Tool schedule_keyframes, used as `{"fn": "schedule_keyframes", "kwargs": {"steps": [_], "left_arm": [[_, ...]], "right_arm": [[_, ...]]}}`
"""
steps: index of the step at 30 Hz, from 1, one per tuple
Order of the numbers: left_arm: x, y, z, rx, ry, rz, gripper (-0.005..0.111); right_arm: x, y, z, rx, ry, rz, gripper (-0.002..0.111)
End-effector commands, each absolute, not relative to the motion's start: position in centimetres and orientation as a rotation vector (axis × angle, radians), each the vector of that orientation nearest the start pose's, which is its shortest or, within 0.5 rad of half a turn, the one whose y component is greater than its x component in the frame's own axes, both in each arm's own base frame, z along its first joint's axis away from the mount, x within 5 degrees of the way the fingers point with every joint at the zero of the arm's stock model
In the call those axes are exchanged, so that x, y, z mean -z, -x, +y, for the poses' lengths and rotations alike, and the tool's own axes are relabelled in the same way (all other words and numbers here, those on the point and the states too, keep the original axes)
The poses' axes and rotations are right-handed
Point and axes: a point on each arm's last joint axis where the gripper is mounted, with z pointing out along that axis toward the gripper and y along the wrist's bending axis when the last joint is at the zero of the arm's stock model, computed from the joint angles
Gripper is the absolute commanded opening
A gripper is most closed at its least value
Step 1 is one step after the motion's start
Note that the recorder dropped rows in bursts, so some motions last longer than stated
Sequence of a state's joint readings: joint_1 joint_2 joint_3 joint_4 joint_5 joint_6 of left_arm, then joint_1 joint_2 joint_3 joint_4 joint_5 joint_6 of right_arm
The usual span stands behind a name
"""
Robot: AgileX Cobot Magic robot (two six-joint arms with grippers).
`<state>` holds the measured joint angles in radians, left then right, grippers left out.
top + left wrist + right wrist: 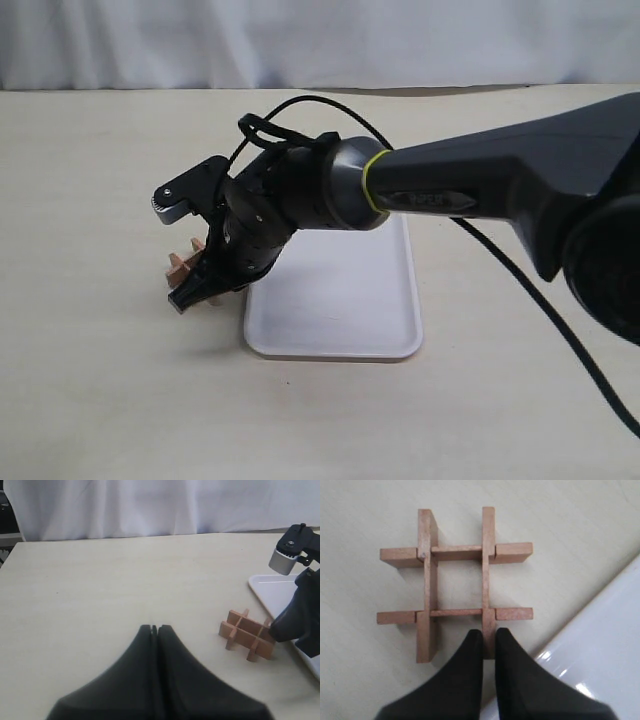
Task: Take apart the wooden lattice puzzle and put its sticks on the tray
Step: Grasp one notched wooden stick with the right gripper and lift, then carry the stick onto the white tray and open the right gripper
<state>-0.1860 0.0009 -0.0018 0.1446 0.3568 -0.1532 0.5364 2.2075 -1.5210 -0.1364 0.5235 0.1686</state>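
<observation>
The wooden lattice puzzle (455, 585) lies whole on the table (360, 680) just beside the tray (600, 655). The end of its stick (488, 555) nearest the tray is clasped between the jaws of the right gripper (489, 631), so that stick is best drawn straight out of the crossing sticks (455, 551), untwisted, lest the whole grid be dragged along; the left gripper (156, 627), held well away from the tray with jaws pressed together on nothing, could be brought to pin the rest. In the exterior view the puzzle is mostly hidden behind the right gripper, the notches are seen in no view, and the grip's firmness cannot be told
</observation>
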Motion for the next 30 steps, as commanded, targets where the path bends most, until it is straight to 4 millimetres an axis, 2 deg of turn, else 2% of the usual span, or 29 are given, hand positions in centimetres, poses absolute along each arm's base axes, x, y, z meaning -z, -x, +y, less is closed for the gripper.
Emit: {"fn": "schedule_keyframes", "kwargs": {"steps": [1,5,10,13,15,19,25,27,30], "left_arm": [[-18.2,-5.3,-0.5,0.096,-0.12,1.825,0.0],[-18.2,-5.3,-0.5,0.096,-0.12,1.825,0.0],[-18.2,-5.3,-0.5,0.096,-0.12,1.825,0.0],[-18.2,-5.3,-0.5,0.096,-0.12,1.825,0.0],[-18.2,-5.3,-0.5,0.096,-0.12,1.825,0.0],[-18.2,-5.3,-0.5,0.096,-0.12,1.825,0.0],[-18.2,-5.3,-0.5,0.096,-0.12,1.825,0.0],[-18.2,-5.3,-0.5,0.096,-0.12,1.825,0.0],[-18.2,-5.3,-0.5,0.096,-0.12,1.825,0.0]], "right_arm": [[-12.0,-39.9,22.7,-0.086,0.622,2.614,0.005],[-13.4,-39.7,22.8,-0.089,0.632,2.585,0.005],[-17.9,-39.2,22.5,-0.106,0.61,2.525,0.005],[-21.1,-38.4,21.7,-0.066,0.674,2.487,0.005],[-21.7,-38.6,20.3,0.001,0.669,2.506,0.005],[-21.2,-39.2,17.3,0.057,0.561,2.607,0.005],[-18.0,-39.2,12.3,0.12,0.457,2.713,0.005],[-17.3,-39.1,11.0,0.161,0.443,2.733,0.005],[-16.7,-38.9,10.1,0.262,0.522,2.715,0.005]]}}
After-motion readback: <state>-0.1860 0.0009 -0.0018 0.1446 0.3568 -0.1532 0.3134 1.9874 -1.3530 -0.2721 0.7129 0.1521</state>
